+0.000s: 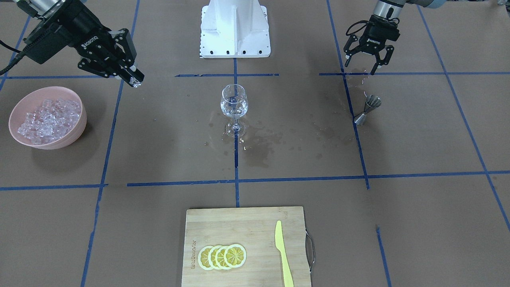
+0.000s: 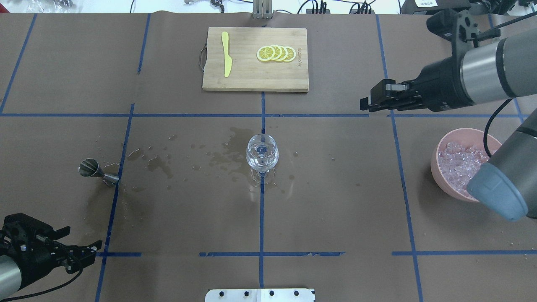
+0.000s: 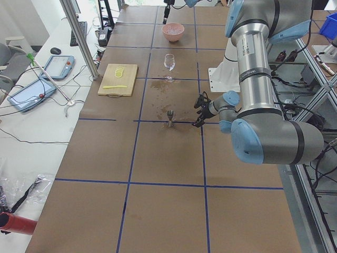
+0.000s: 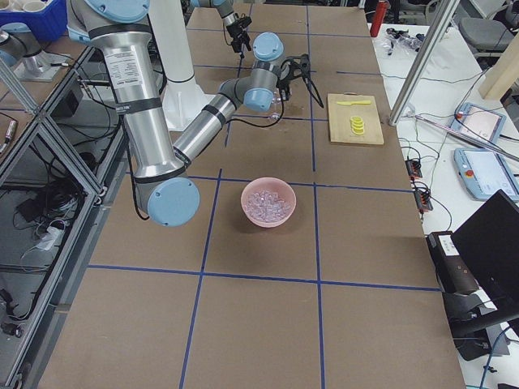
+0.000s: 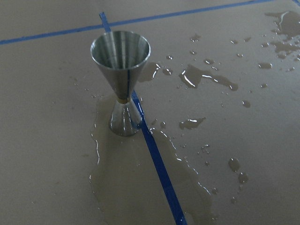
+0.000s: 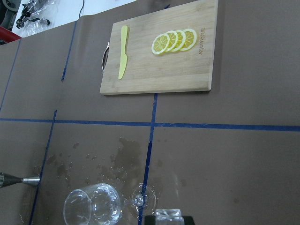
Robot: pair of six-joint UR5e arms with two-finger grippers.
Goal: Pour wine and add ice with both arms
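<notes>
Right gripper (image 1: 134, 79) pinches one ice cube (image 1: 136, 83) between the ice bowl (image 1: 71, 137) and glass (image 1: 234, 99); the overhead view hides that cube. Left gripper (image 1: 368, 65) hangs spread near the jigger (image 1: 368, 108). No wine shows in the glass.

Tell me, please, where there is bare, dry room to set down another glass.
Bare, dry paper lies between the wine glass and the pink bowl, and beside the cutting board on its handle side. Avoid the wet stretch from the jigger to the glass.

The right arm (image 2: 499, 196) hid part of the bowl (image 2: 439, 146) overhead; the wrist view's edge cut off the jigger (image 6: 21, 179).
</notes>
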